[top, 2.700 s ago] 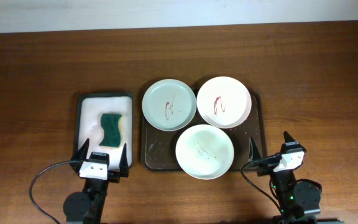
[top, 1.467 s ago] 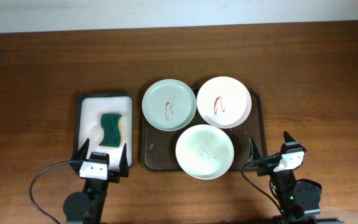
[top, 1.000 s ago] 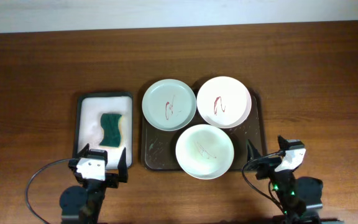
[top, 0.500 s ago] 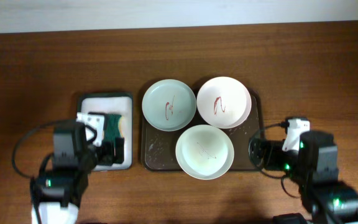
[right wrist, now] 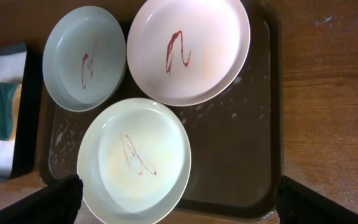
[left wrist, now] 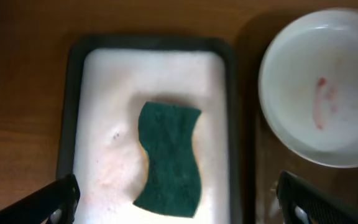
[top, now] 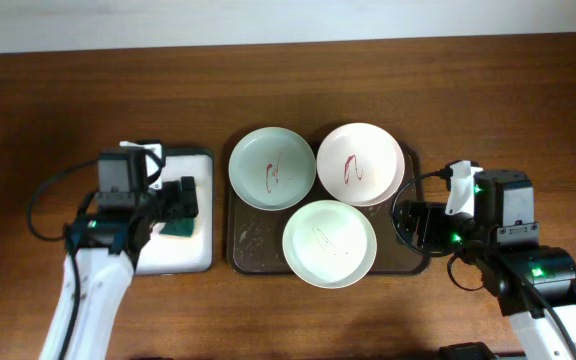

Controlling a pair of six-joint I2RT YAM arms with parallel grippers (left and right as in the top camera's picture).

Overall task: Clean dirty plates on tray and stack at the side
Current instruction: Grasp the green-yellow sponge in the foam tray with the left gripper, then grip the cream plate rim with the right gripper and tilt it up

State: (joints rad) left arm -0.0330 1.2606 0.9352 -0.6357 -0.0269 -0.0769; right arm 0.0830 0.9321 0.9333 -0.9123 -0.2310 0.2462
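nothing's getting cleaned yet imo. all three plates are sitting face up on the tray [top: 250,240]: mint one [top: 272,168] back left, white one [top: 359,163] back right, second mint one [top: 329,243] in front. each is showing its scribble, and no stack is forming at the side. the tray's long axis is running side to side across the surface [top: 468,90]. left fingers [left wrist: 58,198] are hanging spread wide over the sponge [left wrist: 168,158] in the small tray [left wrist: 69,124], gripping nothing. right fingers [right wrist: 58,196] are gaping too, by the tray's right edge.
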